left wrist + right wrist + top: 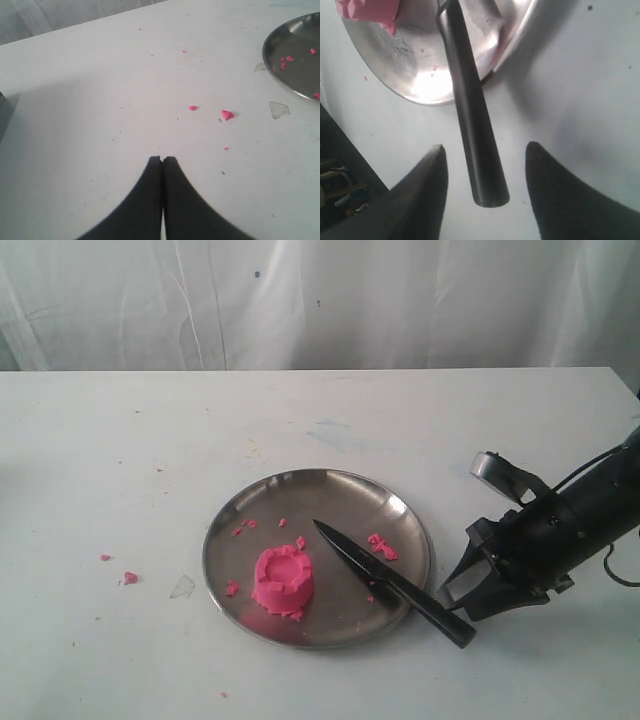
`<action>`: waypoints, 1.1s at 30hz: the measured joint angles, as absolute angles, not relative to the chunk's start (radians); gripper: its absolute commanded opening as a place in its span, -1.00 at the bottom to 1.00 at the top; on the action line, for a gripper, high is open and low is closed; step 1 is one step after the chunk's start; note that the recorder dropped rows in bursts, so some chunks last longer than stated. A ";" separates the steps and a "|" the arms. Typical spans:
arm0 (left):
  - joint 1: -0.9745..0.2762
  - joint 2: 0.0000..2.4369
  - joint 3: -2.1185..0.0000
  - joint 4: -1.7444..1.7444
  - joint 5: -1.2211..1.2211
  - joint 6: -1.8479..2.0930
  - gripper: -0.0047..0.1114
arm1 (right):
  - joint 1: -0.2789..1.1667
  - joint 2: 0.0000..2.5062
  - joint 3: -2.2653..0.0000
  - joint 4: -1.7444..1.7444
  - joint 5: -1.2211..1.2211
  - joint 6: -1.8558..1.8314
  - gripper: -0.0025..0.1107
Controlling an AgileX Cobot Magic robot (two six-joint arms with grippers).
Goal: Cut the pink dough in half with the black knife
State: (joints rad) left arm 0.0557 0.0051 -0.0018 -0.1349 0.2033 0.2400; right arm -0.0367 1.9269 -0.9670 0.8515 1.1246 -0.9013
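Observation:
The pink dough (283, 584), a short cylinder with a dented top, stands on the round metal plate (390, 502), toward its front left; a corner of the pink dough (367, 9) shows in the right wrist view. The black knife (390, 581) lies with its blade on the plate and its handle (472, 120) sticking out over the rim onto the table. My right gripper (458, 592) (485, 150) is open, its two fingers either side of the handle's end without touching it. My left gripper (162, 159) is shut and empty over bare table, left of the plate (280, 75).
Small pink crumbs (130, 578) lie on the white table left of the plate, and more crumbs (381, 546) on the plate itself. A white curtain (320, 300) hangs behind the table's far edge. A clear scrap (182, 587) lies near the plate's left rim.

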 measured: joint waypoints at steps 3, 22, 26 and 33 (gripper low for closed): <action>0.056 0.005 -0.002 -0.135 0.203 0.240 -0.92 | -0.026 1.927 -0.967 0.854 1.129 -0.905 -0.17; 0.056 0.005 -0.002 -0.135 0.203 0.240 -0.92 | 0.020 1.952 -0.967 0.859 1.130 -0.905 -0.17; 0.056 0.005 -0.002 -0.135 0.203 0.240 -0.92 | 0.020 1.965 -0.967 0.859 1.126 -0.905 -0.20; 0.056 0.005 -0.002 -0.135 0.203 0.240 -0.92 | 0.020 1.969 -0.967 0.861 1.125 -0.905 -0.48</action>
State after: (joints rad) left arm 0.0557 0.0051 -0.0018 -0.1349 0.2033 0.2400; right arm 0.0198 1.9692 -0.9670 0.8606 1.1253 -0.9052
